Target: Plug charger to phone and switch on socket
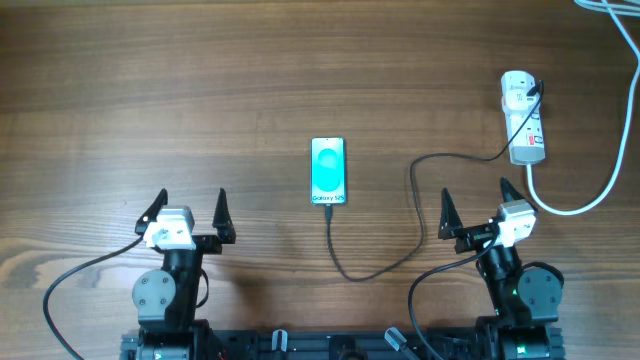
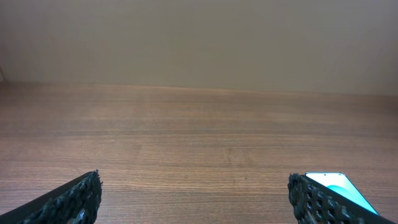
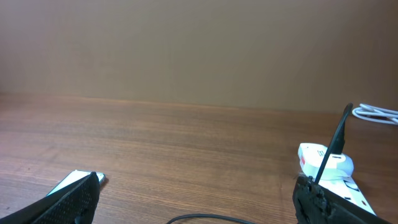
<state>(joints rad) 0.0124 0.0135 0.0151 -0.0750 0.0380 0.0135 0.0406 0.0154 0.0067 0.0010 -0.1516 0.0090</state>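
Observation:
The phone [image 1: 328,170] lies flat mid-table, cyan screen up. The charger [image 1: 415,205], a thin black cable, runs from the plug adapter on the socket [image 1: 524,120] at the far right, loops toward me and ends at the phone's near end. I cannot tell whether its tip is inserted. My left gripper [image 1: 190,195] stands open, left of the phone and nearer to me. My right gripper [image 1: 475,190] stands open to its right, beside the cable. The left wrist view shows the open left gripper [image 2: 196,186] and the phone [image 2: 339,185]. The right wrist view shows the open right gripper [image 3: 196,193], the phone [image 3: 69,182], the socket [image 3: 326,163] and the charger [image 3: 205,218].
A thick white cord [image 1: 590,205] curves from the socket toward the table's right edge and back up to the far corner. It also shows as the white cord [image 3: 376,114] in the right wrist view. Brown wooden tabletop [image 1: 150,90] lies under everything.

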